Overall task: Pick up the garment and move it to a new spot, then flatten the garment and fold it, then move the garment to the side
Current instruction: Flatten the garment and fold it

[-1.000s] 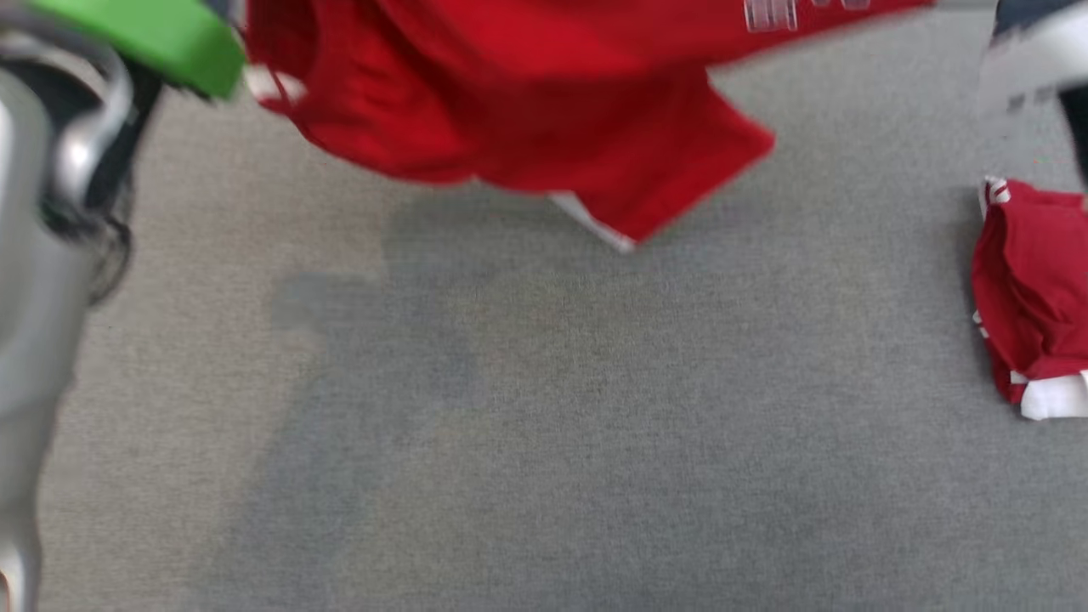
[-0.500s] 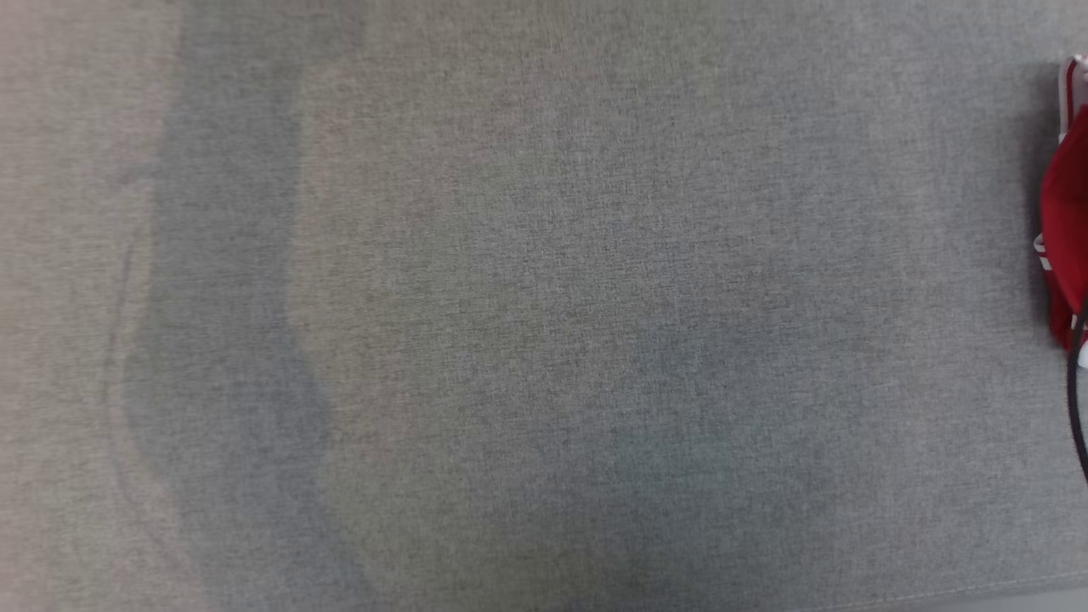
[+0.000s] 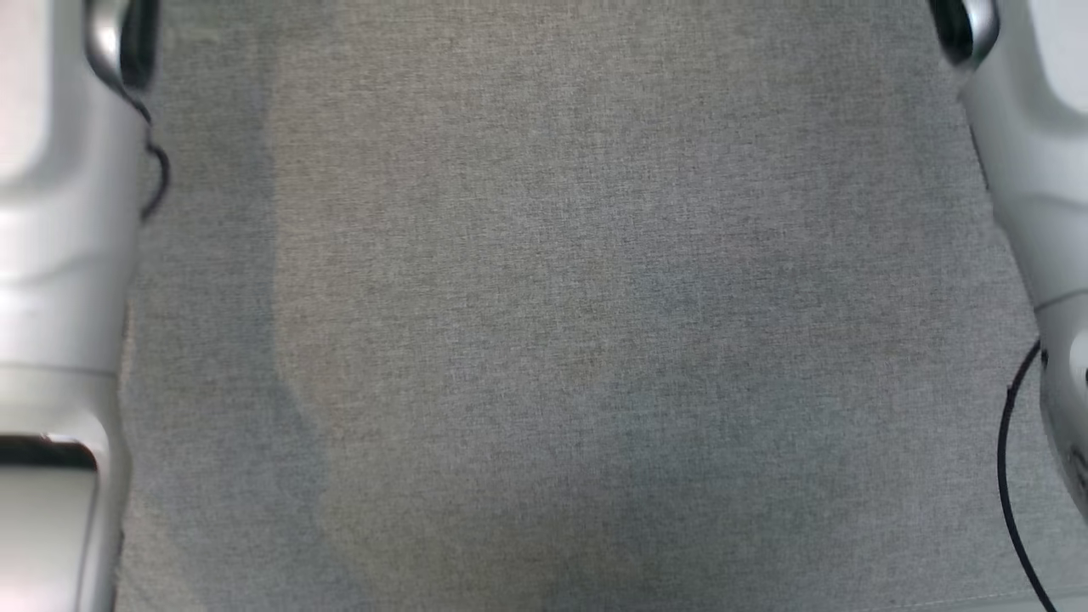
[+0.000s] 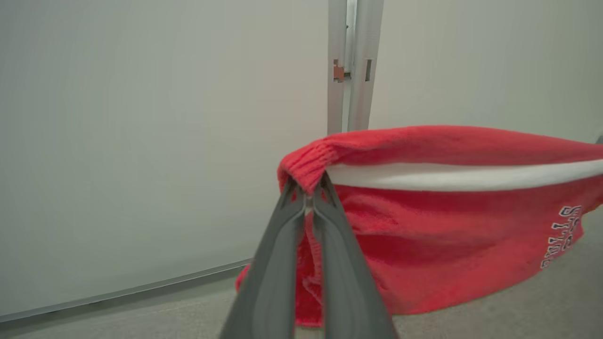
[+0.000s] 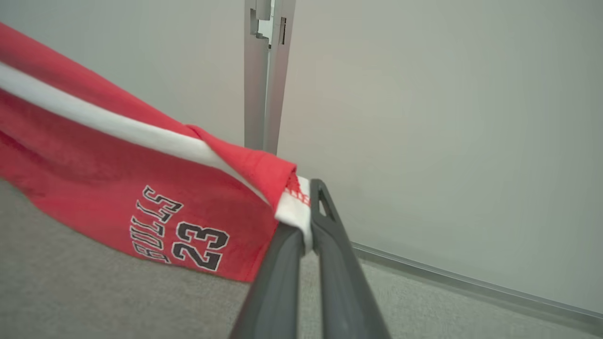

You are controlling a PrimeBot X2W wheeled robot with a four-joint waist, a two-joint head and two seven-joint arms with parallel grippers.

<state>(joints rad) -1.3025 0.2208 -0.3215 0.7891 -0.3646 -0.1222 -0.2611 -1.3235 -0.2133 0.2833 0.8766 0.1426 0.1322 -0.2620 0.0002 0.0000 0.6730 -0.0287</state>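
The garment (image 4: 438, 226) is red with a white band and dark lettering, and it hangs stretched in the air between my two grippers above the grey surface. In the left wrist view my left gripper (image 4: 307, 190) is shut on its ribbed red corner. In the right wrist view my right gripper (image 5: 304, 221) is shut on the opposite corner of the garment (image 5: 118, 188), pinching the white band. The printed number and letters face the right wrist camera. In the head view my pale left forearm (image 3: 59, 255) and right forearm (image 3: 1037, 170) stand at the two edges.
A grey fabric surface (image 3: 552, 340) spreads below the head camera. Pale partition panels joined by a metal post (image 4: 348, 66) stand behind the surface; the post (image 5: 266, 70) also rises in the right wrist view. A black cable (image 3: 1007, 476) hangs by the right forearm.
The head view has shifted. The hanging red garment has left that view, as has the red bundle at the right edge. Both pale forearms have come in at its sides.
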